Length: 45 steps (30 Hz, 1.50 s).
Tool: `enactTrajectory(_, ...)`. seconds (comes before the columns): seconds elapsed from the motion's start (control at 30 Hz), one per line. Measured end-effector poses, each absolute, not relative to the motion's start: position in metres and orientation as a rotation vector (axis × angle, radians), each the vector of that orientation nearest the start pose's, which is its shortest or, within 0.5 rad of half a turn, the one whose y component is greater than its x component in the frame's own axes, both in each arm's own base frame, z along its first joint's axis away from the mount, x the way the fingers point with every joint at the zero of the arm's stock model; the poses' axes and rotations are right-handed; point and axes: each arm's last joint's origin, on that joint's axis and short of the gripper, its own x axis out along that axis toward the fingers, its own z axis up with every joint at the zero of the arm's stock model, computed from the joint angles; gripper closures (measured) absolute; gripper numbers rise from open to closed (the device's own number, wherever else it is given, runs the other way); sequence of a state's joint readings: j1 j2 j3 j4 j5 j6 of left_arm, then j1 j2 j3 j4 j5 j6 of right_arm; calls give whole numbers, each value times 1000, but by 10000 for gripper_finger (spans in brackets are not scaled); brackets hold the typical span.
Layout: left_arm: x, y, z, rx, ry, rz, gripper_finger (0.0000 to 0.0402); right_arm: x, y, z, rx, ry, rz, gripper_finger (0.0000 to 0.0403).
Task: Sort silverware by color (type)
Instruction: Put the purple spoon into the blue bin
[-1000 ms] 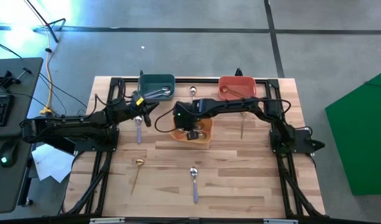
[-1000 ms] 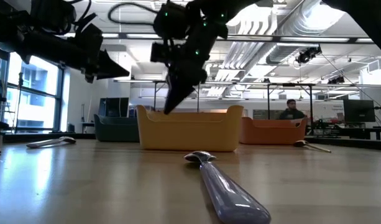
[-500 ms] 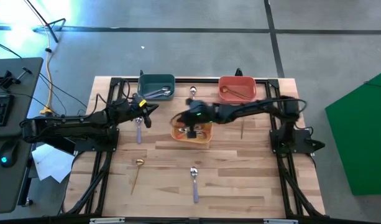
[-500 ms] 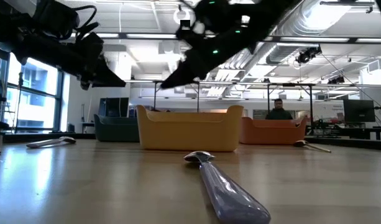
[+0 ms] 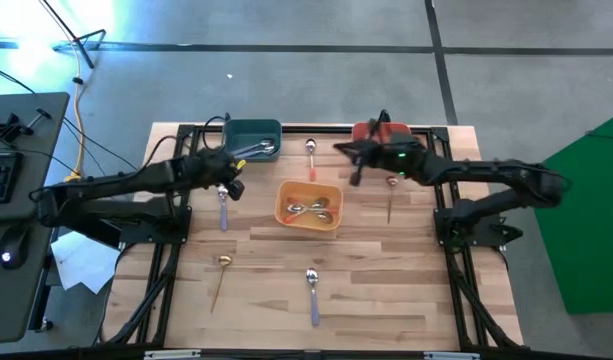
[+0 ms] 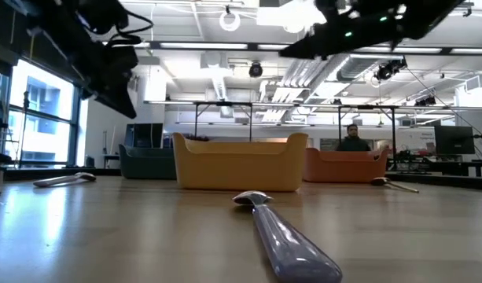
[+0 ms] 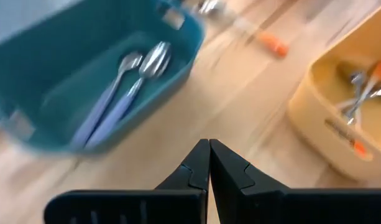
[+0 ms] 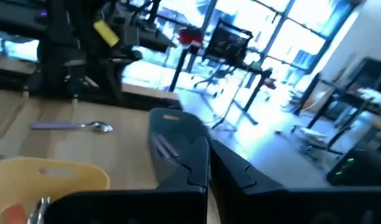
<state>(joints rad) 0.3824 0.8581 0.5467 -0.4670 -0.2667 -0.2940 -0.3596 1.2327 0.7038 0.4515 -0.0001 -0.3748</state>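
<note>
Both grippers are shut and hold nothing. My left gripper (image 5: 232, 176) (image 7: 209, 149) hovers just near of the teal bin (image 5: 251, 140), which holds two lavender-handled spoons (image 7: 119, 93). My right gripper (image 5: 346, 160) (image 8: 207, 152) hangs in the air beside the red bin (image 5: 398, 128), above the table. The yellow-orange bin (image 5: 308, 205) holds orange-handled spoons (image 5: 308, 210). Flat on the table lie two lavender spoons (image 5: 223, 205) (image 5: 312, 290), two thin gold spoons (image 5: 221, 275) (image 5: 391, 195) and an orange-handled spoon (image 5: 311, 155).
The three bins stand in the table's far half, the teal and red ones against the black frame (image 5: 316, 127) at the far edge. The near half is bare wood around the loose spoons. In the low view a person (image 6: 352, 140) shows in the room far behind.
My right gripper has risen out of the yellow-orange bin and swung toward the table's far right, ending beside the red bin, tipped from pointing down to nearly level. My left gripper has tipped more downward near the teal bin. The spoons on the table have stayed put.
</note>
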Motion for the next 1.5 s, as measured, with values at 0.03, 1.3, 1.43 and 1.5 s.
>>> enactTrajectory(0.03, 152, 70, 224, -340, 735, 749, 398, 243, -95, 276, -359, 131, -352, 403)
enactTrajectory(1.3, 157, 80, 146, -842, 1278, 884, 234, 174, -72, 266, -287, 29, -369, 403)
enactTrajectory(1.43, 152, 82, 138, -831, 1278, 887, 240, 174, -72, 266, -274, 26, -369, 403)
enactTrajectory(1.5, 149, 83, 135, -826, 1279, 890, 248, 174, -72, 266, -271, 25, -370, 403)
